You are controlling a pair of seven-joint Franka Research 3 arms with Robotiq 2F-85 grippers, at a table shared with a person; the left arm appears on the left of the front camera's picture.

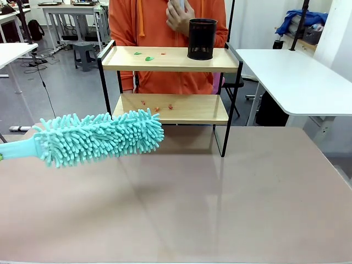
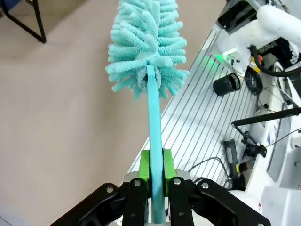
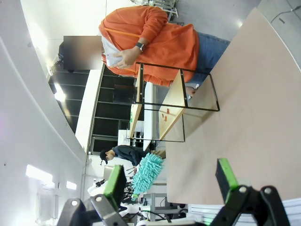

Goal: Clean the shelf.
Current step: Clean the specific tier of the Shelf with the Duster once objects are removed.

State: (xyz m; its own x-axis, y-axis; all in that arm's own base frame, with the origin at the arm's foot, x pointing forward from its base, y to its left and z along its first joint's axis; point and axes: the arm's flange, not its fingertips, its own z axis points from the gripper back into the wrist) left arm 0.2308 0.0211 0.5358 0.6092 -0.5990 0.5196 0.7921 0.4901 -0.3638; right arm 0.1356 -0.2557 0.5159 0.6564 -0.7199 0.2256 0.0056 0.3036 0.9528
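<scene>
Front view: duster [image 1: 99, 137] tip near shelf [image 1: 192, 110] lower board edge; left hand [image 2: 157, 159] clamps handle [image 2: 154, 117]; right hand [image 3: 170, 176] wide, empty.

Bright, even indoor light; the table [image 1: 231, 209] shows a soft sheen mirroring the shelf [image 1: 176, 60]; wrist views bend at edges.

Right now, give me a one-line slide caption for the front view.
Teal microfibre duster poised before the two-tier shelf; coloured scraps on both boards, black mesh cup on top.
</scene>
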